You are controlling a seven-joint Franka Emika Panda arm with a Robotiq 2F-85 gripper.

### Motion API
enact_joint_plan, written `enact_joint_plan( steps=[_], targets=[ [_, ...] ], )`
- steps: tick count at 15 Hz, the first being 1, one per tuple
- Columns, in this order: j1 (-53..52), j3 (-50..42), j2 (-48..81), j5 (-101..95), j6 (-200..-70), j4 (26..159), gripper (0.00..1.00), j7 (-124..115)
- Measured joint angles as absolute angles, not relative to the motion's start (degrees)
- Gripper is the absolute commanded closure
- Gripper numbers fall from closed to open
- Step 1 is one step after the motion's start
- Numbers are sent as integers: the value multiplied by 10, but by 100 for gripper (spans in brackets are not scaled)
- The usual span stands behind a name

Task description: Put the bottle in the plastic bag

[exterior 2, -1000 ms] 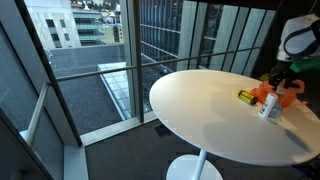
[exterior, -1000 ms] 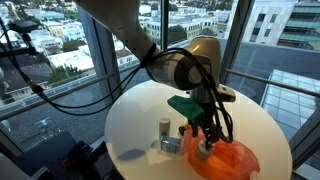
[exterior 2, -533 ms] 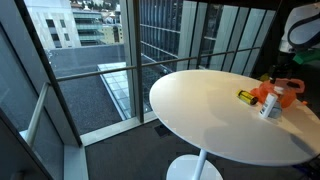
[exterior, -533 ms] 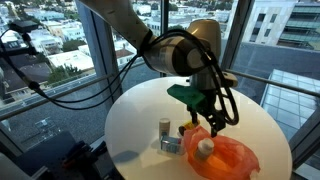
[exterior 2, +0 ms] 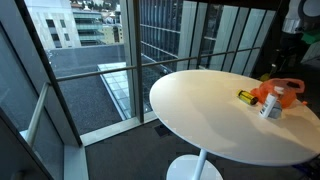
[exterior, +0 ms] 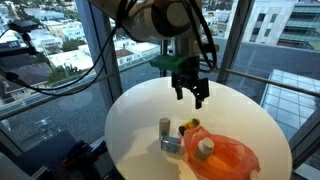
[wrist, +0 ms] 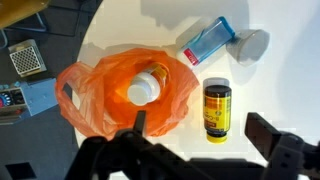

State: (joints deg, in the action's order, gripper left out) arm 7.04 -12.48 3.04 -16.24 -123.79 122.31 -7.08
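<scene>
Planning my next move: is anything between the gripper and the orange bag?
Nothing. In an exterior view the open gripper hangs above the orange bag, with only air between them.

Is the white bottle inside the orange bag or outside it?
Inside. In the wrist view the bag surrounds the bottle on all sides; its white top and part of its yellow label show.

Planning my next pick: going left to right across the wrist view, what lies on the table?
orange plastic bag with the white-capped bottle in it → yellow-labelled bottle → pale upright bottle. The blue container overlaps the yellow-labelled bottle's span, so it is left out.
</scene>
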Motion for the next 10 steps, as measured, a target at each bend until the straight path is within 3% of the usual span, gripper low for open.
enact_joint_plan(
  steps=[10],
  targets=[
    [51,-71,-100,-43,-1126,1261,0,31]
  ],
)
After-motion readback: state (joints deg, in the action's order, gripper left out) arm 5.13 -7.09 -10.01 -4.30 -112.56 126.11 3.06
